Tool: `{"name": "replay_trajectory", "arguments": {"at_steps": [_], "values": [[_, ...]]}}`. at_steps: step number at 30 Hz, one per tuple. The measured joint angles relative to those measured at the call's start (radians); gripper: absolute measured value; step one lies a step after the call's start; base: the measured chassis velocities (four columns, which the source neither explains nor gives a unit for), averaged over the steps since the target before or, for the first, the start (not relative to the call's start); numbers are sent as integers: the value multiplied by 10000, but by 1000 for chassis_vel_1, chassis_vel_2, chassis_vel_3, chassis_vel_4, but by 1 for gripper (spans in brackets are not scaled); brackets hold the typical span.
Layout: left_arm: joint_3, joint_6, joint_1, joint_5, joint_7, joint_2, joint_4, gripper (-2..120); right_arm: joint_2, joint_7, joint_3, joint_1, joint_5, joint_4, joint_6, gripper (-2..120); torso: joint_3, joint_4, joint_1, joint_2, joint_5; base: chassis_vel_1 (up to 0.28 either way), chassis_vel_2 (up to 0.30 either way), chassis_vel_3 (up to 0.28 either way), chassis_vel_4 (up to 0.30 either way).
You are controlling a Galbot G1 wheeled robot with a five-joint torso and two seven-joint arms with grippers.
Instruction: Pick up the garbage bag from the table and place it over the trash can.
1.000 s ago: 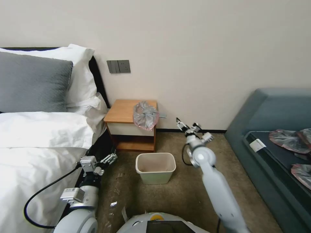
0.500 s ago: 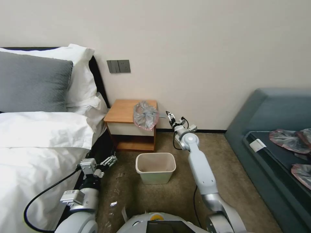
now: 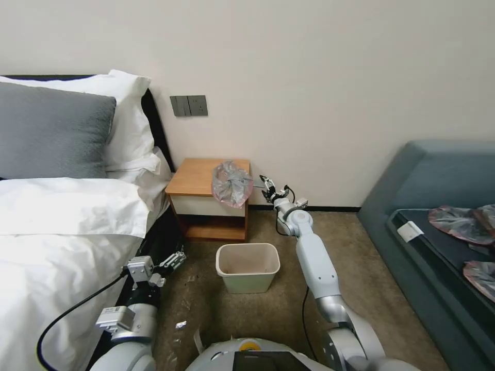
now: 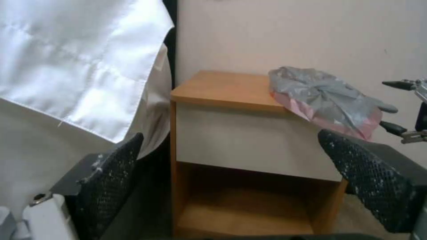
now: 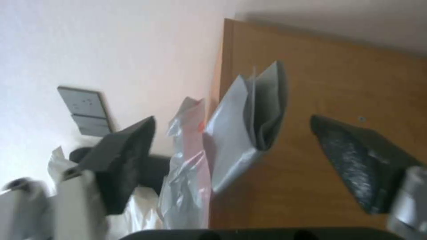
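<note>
The garbage bag [image 3: 231, 184], crinkled grey plastic with a pink edge, lies on the right front corner of the table [image 3: 198, 178] and droops over its white drawer front. My right gripper [image 3: 264, 186] is open, right beside the bag's right edge. In the right wrist view a folded grey tip of the bag [image 5: 253, 113] lies between the spread fingers [image 5: 126, 156] of the right gripper [image 5: 232, 120]. The trash can [image 3: 247, 267] stands on the carpet in front of the table. My left gripper [image 3: 178, 256] hangs low by the bed, open [image 4: 231, 135], facing the table [image 4: 222, 90] and bag [image 4: 325, 96].
A bed [image 3: 62, 226] with white sheets and pillows runs along the left, close to the left arm. A blue-grey sofa [image 3: 438, 206] on the right carries flat grey-pink bags [image 3: 459, 222]. Wall switches [image 3: 188, 105] sit above the table. Small scraps [image 3: 180, 324] lie on the carpet.
My right arm has stretched forward and leftward, bringing its gripper from beside the table up to the bag's right edge. The left arm has sunk slightly.
</note>
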State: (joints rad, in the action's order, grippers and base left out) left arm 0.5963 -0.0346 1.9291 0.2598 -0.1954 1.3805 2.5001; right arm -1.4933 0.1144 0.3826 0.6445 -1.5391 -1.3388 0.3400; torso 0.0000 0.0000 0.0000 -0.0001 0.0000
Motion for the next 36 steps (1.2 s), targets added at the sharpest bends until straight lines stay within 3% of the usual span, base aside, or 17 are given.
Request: {"name": "replay_trajectory", "arguments": {"at_steps": [19,24,30,32,36], "values": [[-1,10,-47,-40,118,66,0,100,124,-17,-286,25,26,-77,-24,19,0,1,0,1,0,0,0,0,0],[-4,73,-20,-51,147,51,0,100,272,281,-396,354,-290,-736,-76,0,0,1,0,1,0,0,0,0,0],[-91,148,-77,-46,148,-2,-1,100,526,798,-677,1097,-521,-2025,-327,0,-1,2,0,2,0,0,0,0,0],[-112,157,-143,129,133,-99,-1,100,737,1451,-996,1892,-636,-3317,-553,0,-1,0,-1,1,0,0,0,0,0],[-58,20,-398,450,107,-215,0,100,960,2103,-1413,2727,-581,-4606,-858,0,-1,0,-2,1,1,0,0,0,0]]}}
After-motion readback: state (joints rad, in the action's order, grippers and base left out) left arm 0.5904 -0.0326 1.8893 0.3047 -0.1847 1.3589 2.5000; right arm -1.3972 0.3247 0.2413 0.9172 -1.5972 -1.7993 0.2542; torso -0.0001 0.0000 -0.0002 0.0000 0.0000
